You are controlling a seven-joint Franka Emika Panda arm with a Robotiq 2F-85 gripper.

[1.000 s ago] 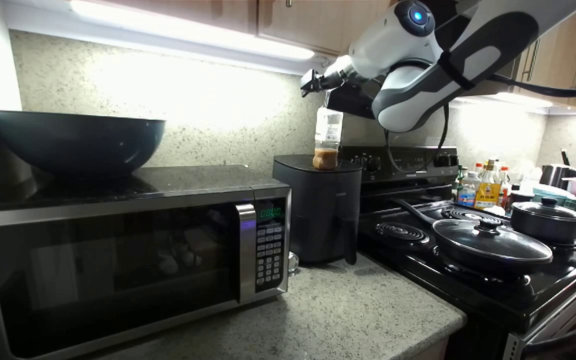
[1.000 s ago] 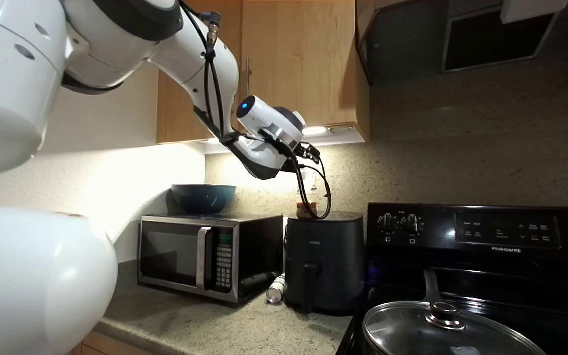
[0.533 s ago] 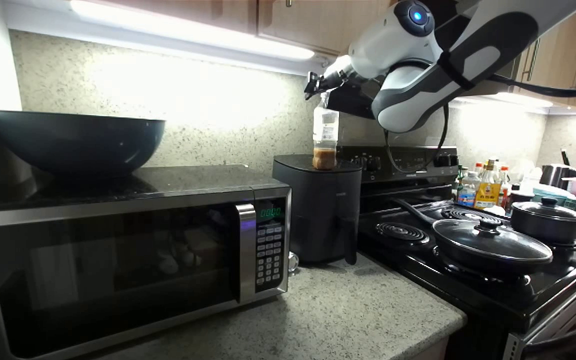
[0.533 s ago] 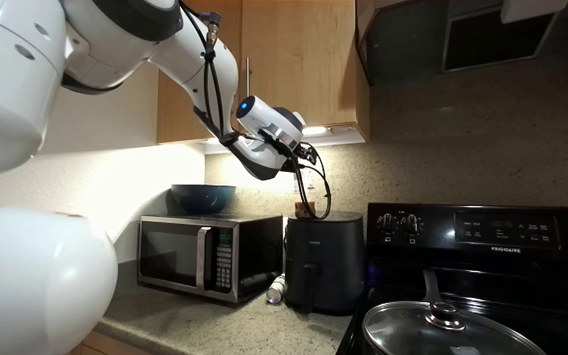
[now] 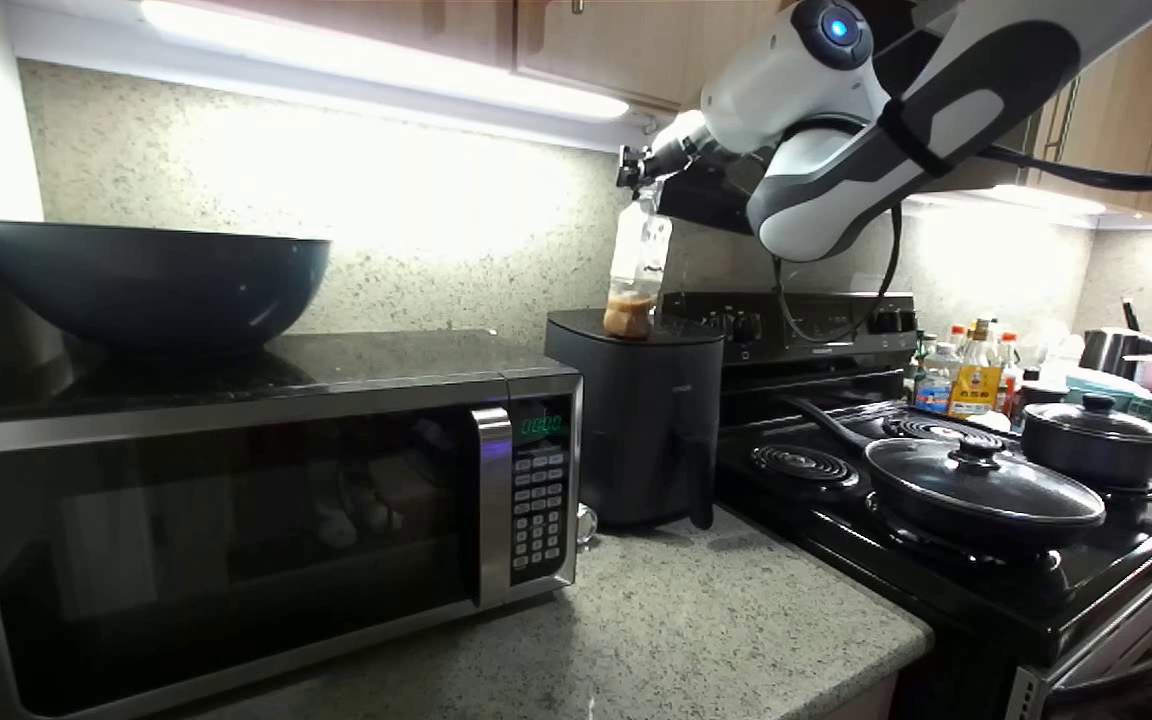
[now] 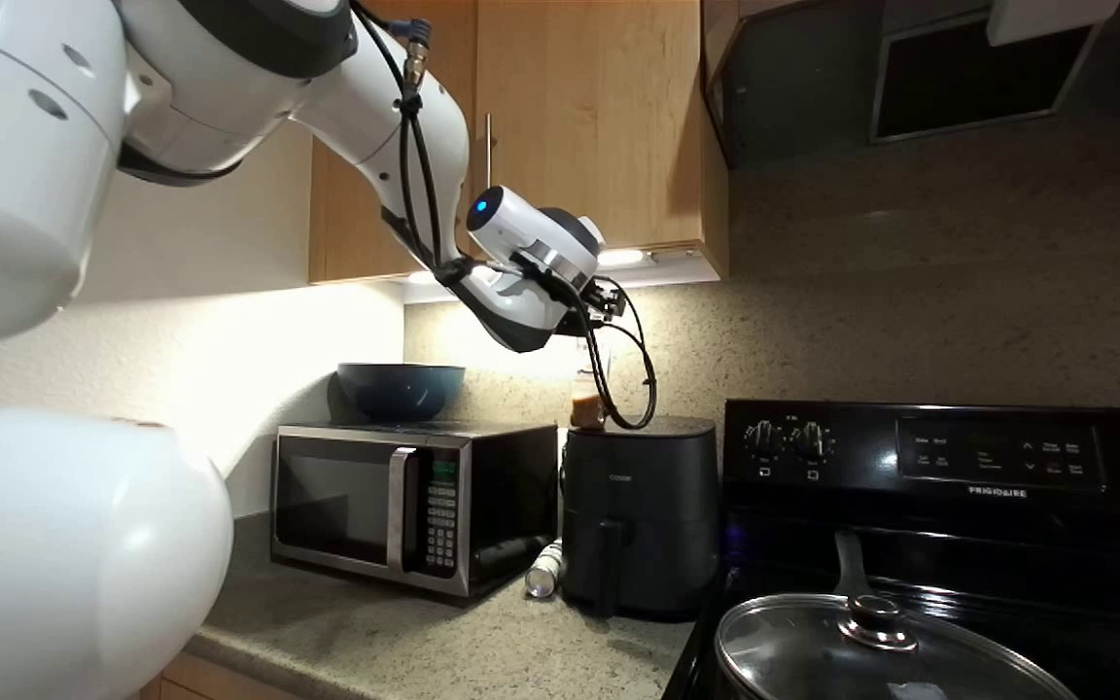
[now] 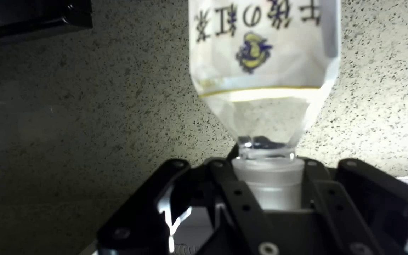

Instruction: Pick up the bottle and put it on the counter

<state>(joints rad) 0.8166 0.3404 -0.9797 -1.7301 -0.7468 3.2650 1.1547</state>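
The bottle (image 5: 640,255), clear with brown liquid at its bottom, leans slightly over the top of a black air fryer. Whether its base still touches that top, I cannot tell. My gripper (image 5: 636,170) is shut on the bottle's neck from the side. Up close in the wrist view, the pale label of the bottle (image 7: 264,53) points upward in the picture, and its white cap (image 7: 271,182) sits between the black finger links of my gripper (image 7: 265,153). The fingertips are mostly hidden behind the neck. Cables partly cover the bottle (image 6: 586,408) in an exterior view. The speckled counter (image 5: 716,625) lies below.
The air fryer (image 5: 636,430) stands beside the microwave (image 5: 266,520), which carries a dark bowl (image 5: 156,285). Right of it is the stove (image 5: 806,500) with a lidded pan (image 5: 981,490). A cabinet (image 6: 599,126) hangs above. A cylindrical item (image 6: 542,574) lies by the fryer.
The jaws have closed round the bottle's neck. Its base has swung leftward in both exterior views, so the bottle now leans. The arm has barely moved.
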